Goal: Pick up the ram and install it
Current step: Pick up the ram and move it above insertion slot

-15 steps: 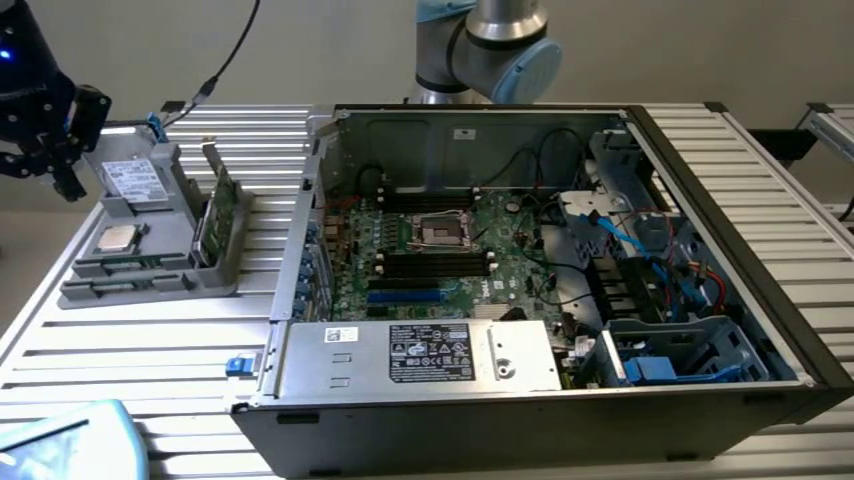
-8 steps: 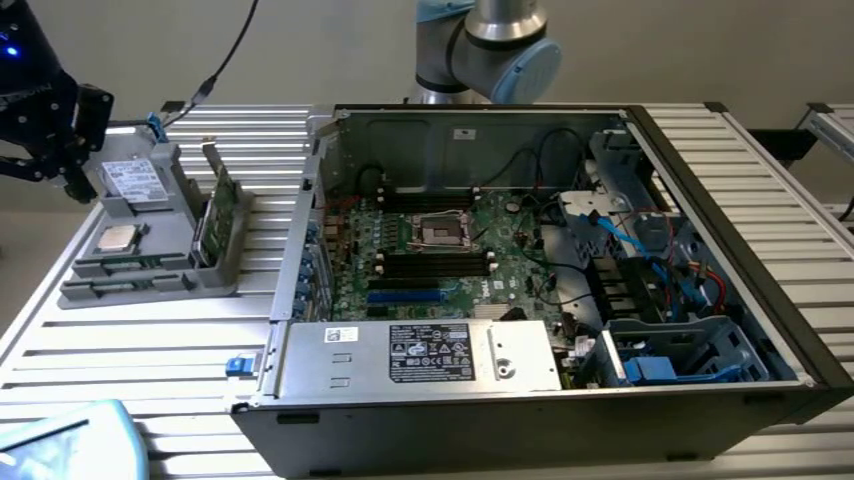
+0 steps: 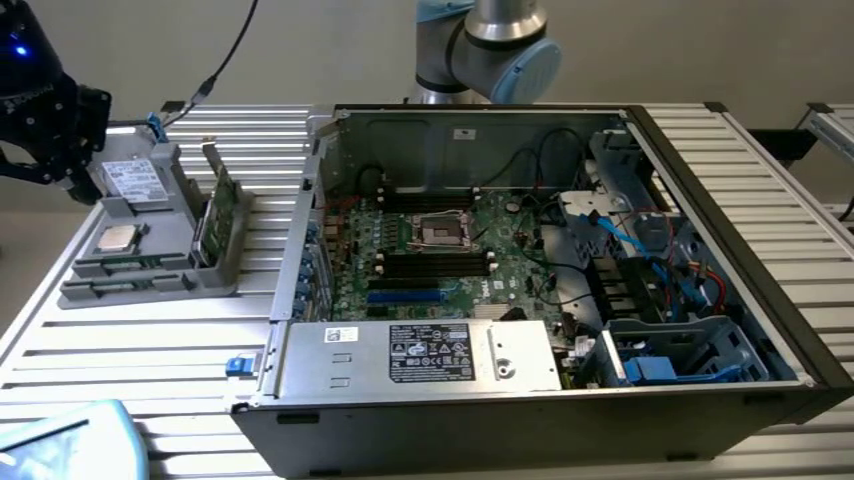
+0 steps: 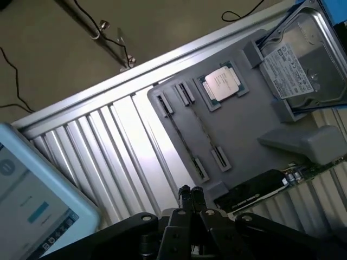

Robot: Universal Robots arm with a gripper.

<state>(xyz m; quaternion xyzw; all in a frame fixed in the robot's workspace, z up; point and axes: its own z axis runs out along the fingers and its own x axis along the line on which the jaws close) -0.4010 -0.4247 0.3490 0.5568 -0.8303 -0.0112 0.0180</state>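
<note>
My black pincer (image 4: 191, 196), clenched empty, hangs near the grey moulded tray (image 3: 147, 285). The thin green ram stick (image 3: 218, 205) stands edgewise in the tray. I judge it light, stiff and fragile, best held by its long edges.

slatted table (image 3: 134, 350), grey tray (image 3: 150, 283), computer case (image 3: 534, 432)

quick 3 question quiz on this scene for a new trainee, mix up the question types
1. True or false: the ram is already inside the computer case.
2. The pincer is: A) shut on the ram B) shut, holding nothing C) wide open
3. Fill in: the processor lies flat in the grey ____.
Key: 1 false, it stands on edge in the tray; 2 B; 3 tray.
</note>
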